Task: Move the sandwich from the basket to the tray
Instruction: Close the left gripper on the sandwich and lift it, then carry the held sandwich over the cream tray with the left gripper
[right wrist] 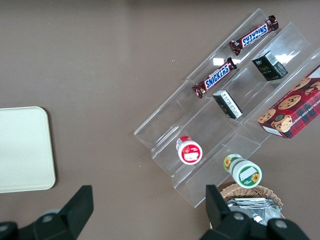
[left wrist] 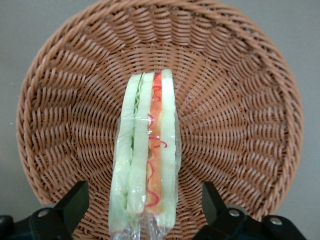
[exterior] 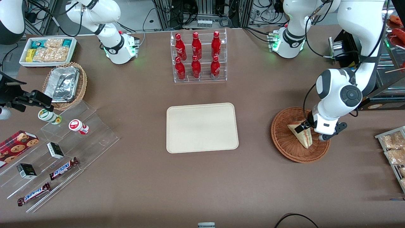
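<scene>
Light, soft, film-wrapped sandwich (left wrist: 146, 155) standing on edge in basket (left wrist: 240, 100), open claw (left wrist: 145, 210) astride it, holding nothing; best pinched gently across bread faces.

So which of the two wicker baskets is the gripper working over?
The reddish-brown round basket toward the working arm's end, holding the sandwich. The gripper sits open astride the sandwich. The lighter tan basket holds foil containers instead.

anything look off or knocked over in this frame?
Mostly tidy. On the clear stepped shelf, two small cups lie on their sides. The sandwich stands on edge in the basket, between the open tool's fingers. The tray sits square.
</scene>
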Motion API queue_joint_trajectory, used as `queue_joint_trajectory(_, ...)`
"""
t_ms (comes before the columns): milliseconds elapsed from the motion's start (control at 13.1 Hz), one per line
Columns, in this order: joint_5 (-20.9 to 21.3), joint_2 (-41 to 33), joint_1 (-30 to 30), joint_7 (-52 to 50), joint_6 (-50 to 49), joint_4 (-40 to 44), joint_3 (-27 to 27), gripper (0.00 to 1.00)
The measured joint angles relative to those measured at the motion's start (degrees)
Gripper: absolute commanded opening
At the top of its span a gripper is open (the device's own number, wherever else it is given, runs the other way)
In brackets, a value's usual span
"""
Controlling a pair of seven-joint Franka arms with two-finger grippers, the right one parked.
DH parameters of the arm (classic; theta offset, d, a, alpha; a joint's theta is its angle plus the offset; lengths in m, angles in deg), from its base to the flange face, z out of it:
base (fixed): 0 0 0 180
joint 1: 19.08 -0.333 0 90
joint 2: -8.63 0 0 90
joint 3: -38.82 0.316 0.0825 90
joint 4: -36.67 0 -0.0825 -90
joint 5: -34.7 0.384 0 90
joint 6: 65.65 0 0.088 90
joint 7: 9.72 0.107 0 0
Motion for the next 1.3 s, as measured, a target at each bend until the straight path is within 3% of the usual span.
queue_joint_trajectory(153, 0.00, 1.16, 0.00, -0.04, 0.19, 0.00, 0.00, 0.04)
queue_joint_trajectory(229, 0.00, 1.45, 0.00, -0.06, 0.26, 0.00, 0.00, 0.00)
queue_joint_trajectory(534, 0.08, 1.24, 0.00, -0.05, -0.74, 0.34, 0.00, 0.00)
queue_joint_trajectory(839, 0.21, -0.48, 0.39, 1.54, -10.61, 5.29, -1.05, 0.00)
queue_joint_trajectory(1068, 0.26, -1.13, 3.31, 5.76, -19.02, 10.30, -1.80, 0.00)
queue_joint_trajectory(1297, 0.27, -1.06, 9.01, 7.86, -20.78, 11.52, -2.02, 0.00)
